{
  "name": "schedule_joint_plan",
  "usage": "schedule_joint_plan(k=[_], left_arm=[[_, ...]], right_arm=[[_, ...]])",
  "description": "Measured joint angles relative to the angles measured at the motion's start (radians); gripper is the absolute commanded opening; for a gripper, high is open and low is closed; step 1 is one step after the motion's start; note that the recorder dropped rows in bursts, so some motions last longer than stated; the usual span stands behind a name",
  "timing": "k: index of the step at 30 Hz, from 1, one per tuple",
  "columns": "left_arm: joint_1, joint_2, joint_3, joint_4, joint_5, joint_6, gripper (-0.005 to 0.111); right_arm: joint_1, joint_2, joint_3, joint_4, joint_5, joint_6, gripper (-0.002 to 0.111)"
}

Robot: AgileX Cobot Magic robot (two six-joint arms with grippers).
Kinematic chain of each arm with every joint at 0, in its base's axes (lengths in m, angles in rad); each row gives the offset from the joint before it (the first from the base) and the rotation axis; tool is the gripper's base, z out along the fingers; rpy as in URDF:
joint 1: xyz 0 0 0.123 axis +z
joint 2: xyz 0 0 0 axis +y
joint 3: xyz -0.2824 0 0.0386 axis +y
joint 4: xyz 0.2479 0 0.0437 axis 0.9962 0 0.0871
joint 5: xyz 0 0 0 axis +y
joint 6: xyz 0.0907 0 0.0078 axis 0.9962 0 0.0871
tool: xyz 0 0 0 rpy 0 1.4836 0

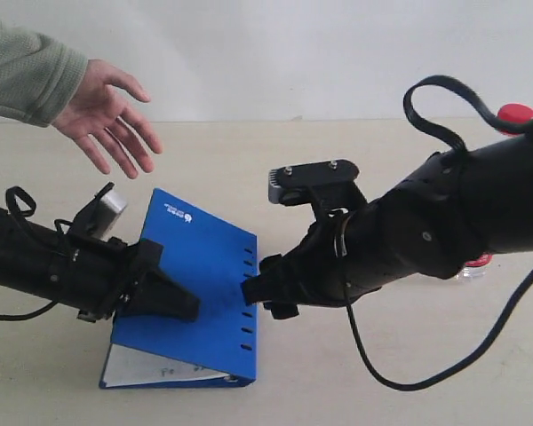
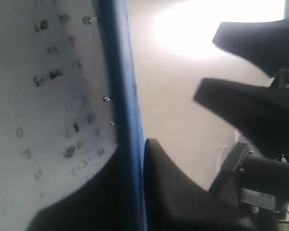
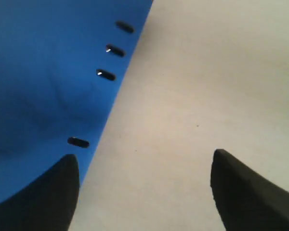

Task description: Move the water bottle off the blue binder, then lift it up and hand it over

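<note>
Left pincer (image 1: 179, 304) clenches the blue binder (image 1: 204, 266), white pages (image 1: 151, 368) inside. Right pincer (image 3: 143, 156) gapes beside it. Water bottle (image 1: 516, 114) stands near the tabletop (image 1: 338, 169) right edge.

Exterior camera: looking slightly downward across the table (image 1: 480, 390) toward the wall (image 1: 293, 53) at 12 o'clock, taking in both arms at middling range, with the binder (image 1: 204, 266) lying at 7 o'clock of centre.
Left wrist camera: sitting very close, looking along the binder's cover edge and pages (image 2: 48, 96).
Right wrist camera: facing down at close range, sharing the binder's slotted edge with the exterior view.
</note>
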Motion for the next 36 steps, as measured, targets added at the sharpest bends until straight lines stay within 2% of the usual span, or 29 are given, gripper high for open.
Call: schedule_joint_plan(k=[3,6,13,17,20,22,24,26,27,28,29,31,36], left_arm=[[0.000,-0.054,0.001,-0.037,0.055,0.016,0.004],[0.003,-0.105,0.001,-0.041,0.056,0.016,0.004],[0.009,-0.150,0.009,-0.044,0.064,0.009,0.004],[0.017,-0.154,0.007,-0.066,0.118,0.009,0.004],[0.032,-0.156,-0.001,-0.067,0.156,0.009,0.004],[0.042,-0.158,-0.003,-0.072,0.165,0.009,0.004],[0.044,-0.158,-0.003,-0.072,0.167,0.011,0.004],[0.044,-0.158,-0.003,-0.072,0.167,0.016,0.004],[0.044,-0.158,-0.003,-0.072,0.167,0.016,0.004],[0.044,-0.158,-0.003,-0.072,0.167,0.016,0.004],[0.044,-0.158,-0.003,-0.072,0.169,0.016,0.004],[0.044,-0.158,-0.003,-0.072,0.183,0.018,0.004],[0.044,-0.158,-0.003,-0.072,0.191,0.027,0.004]], right_arm=[[-0.002,0.010,-0.009,0.129,0.004,-0.123,0.054],[-0.004,0.008,-0.021,0.210,-0.005,-0.181,0.053],[-0.022,-0.046,-0.023,0.270,0.020,-0.268,0.053],[-0.024,-0.173,0.013,0.298,0.045,-0.359,0.052],[-0.024,-0.262,0.045,0.315,0.017,-0.379,0.043],[-0.046,-0.290,0.058,0.361,0.033,-0.400,0.020],[-0.109,-0.292,0.063,0.483,0.102,-0.479,0.002],[-0.192,-0.315,0.061,0.701,0.233,-0.672,0.000],[-0.247,-0.337,0.057,0.906,0.363,-0.877,0.000],[-0.271,-0.341,0.057,1.025,0.432,-0.995,0.000],[-0.298,-0.339,0.083,1.226,0.507,-1.177,0.000],[-0.321,-0.296,0.126,1.353,0.497,-1.265,0.000],[-0.323,-0.192,0.152,1.454,0.525,-1.379,0.000]])
